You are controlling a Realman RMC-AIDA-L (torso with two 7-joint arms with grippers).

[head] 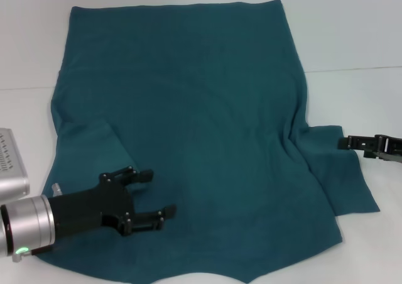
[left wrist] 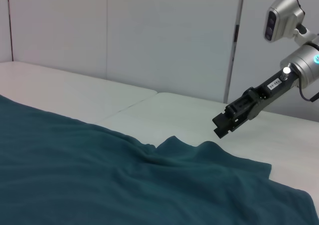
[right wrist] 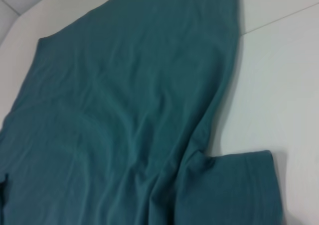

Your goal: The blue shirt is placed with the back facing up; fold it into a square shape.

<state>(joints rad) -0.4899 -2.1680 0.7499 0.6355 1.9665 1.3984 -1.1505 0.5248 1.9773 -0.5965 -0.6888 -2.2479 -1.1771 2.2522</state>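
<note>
Left gripper [head: 149, 195], fingers spread and empty, hovers over shirt [head: 201, 120] near its sleeve | right gripper [head: 352, 143] beside opposite sleeve, finger state unclear | shirt's long axis runs away from robot.

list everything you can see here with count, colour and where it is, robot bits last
blue shirt: one, dark teal-blue, spread flat over the middle of the table with its plain side up; the sleeve on the robot's right lies out to the side
table: one, white, under the shirt, with a seam line running across it
wall panels: pale grey, behind the table in the left wrist view
wrist camera: one, silver-grey, on the robot's left arm, only partly in view
left gripper: one, black on a silver wrist, over the near left part of the shirt, fingers apart
right gripper: one, black, low beside the right sleeve's edge
</note>
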